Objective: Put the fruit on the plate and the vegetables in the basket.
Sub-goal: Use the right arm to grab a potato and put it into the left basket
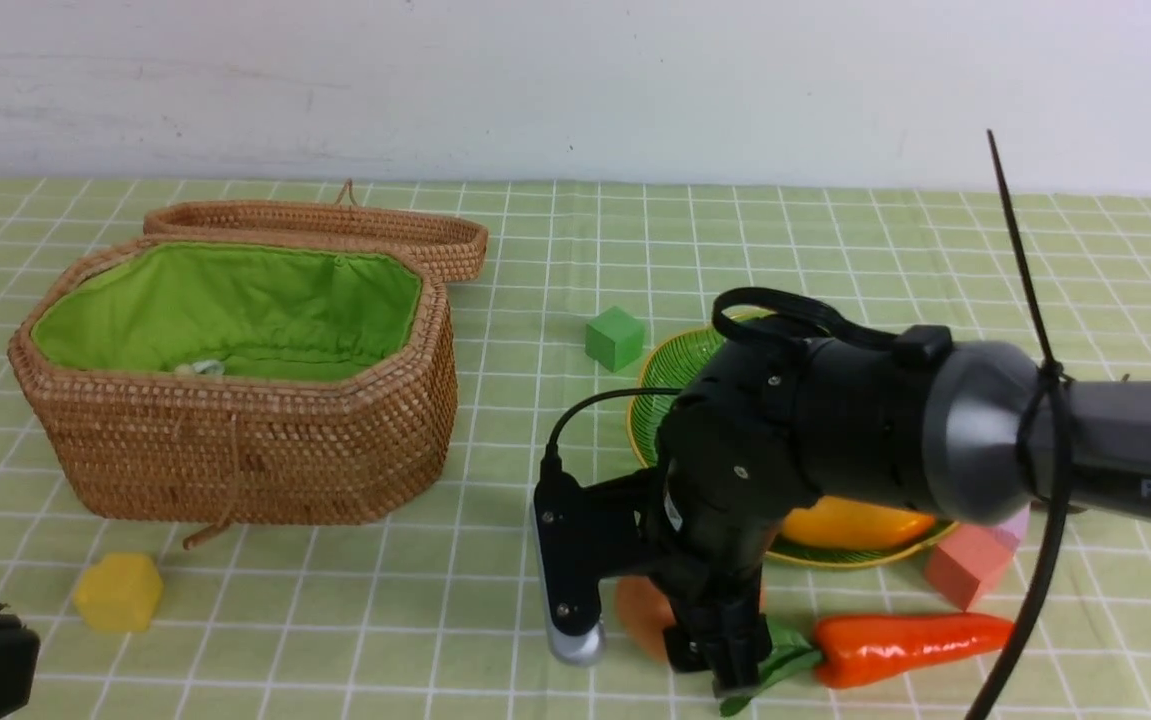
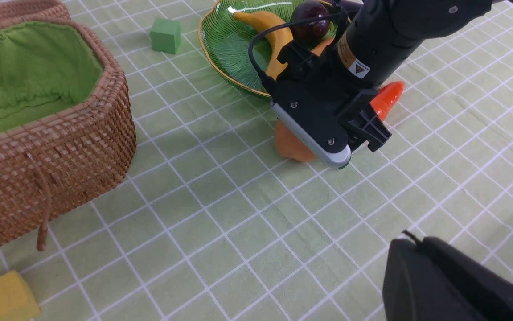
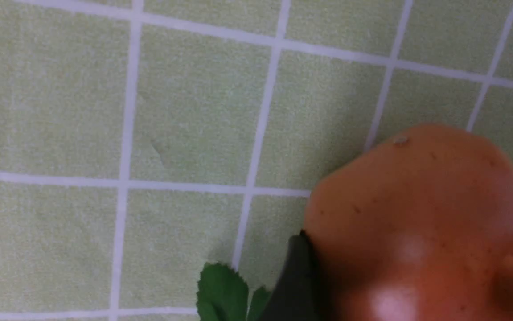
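Right pincer straddles the potato on the bench by the plate. One finger touches it, but I can't tell if it's clamped. Best squeeze squarely, miss the carrot leaves, lift high for the basket.

The front camera sits high between the arms, looking forward across the checked cloth to the wall, the basket on its left; the left wrist camera looks down slantwise from well back, catching that basket, the plate and the right arm; the right wrist camera stares straight down, pressed close over the potato, which all three views share.
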